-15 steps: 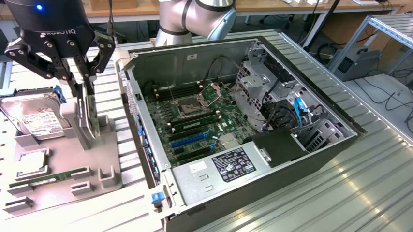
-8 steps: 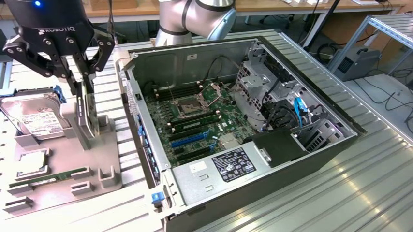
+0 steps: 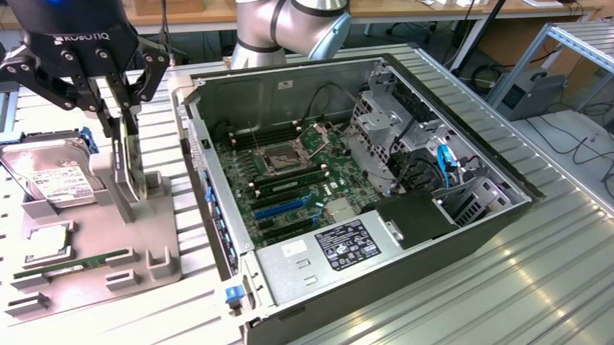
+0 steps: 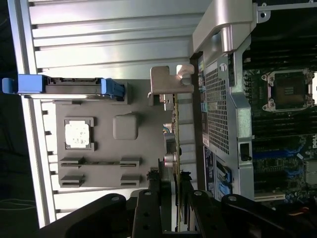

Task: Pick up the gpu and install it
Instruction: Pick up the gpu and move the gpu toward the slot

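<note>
Gripper (image 4: 169,183): black, two-fingered, pointing down over the grey tray (image 3: 161,215) at the exterior view's left. Its jaws are closed with one on either side of the gpu (image 4: 176,144). They have stopped against the card, so it is judged to be clamping the card rather than straddling it. Gpu: thin card standing on edge in a tray slot, directly beneath and between the fingers (image 4: 147,208), and apparently not yet lifted. Its long axis runs parallel to the case (image 3: 278,79) side wall, so the jaws face across its thickness. The pale bracket (image 4: 167,82) is at the end away from the fingers. Other tray contents, all on the card's side away from the case: hard drive (image 3: 53,176), far; cpu (image 3: 43,243), middle; memory stick (image 3: 77,261), near. Case: open, just beside the tray on the exterior view's right, with the motherboard (image 3: 321,180) exposed and the blue slots (image 3: 278,206) vacant.
</note>
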Robot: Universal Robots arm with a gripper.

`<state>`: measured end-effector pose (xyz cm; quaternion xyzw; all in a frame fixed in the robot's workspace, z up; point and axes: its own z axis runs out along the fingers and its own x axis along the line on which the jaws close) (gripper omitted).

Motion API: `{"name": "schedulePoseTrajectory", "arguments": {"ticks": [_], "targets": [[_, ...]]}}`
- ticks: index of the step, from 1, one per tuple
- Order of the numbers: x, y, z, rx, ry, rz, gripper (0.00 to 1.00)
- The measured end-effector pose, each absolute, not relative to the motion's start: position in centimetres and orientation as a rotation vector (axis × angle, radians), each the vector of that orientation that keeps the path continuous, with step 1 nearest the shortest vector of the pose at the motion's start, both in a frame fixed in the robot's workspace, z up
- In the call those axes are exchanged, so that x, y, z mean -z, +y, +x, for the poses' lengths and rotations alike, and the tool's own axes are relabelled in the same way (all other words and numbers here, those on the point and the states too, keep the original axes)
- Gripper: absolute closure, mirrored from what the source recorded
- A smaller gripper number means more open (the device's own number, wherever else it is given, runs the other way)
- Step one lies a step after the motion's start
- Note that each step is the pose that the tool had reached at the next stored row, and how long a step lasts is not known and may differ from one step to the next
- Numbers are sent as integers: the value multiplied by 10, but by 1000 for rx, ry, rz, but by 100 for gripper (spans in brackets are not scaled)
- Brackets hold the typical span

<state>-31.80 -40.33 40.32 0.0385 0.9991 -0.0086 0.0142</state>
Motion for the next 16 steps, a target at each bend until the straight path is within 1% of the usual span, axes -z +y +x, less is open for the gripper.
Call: {"name": "schedulePoseTrajectory", "arguments": {"ticks": [16], "targets": [[-414,-403,-318,27,3111,120,73]]}}
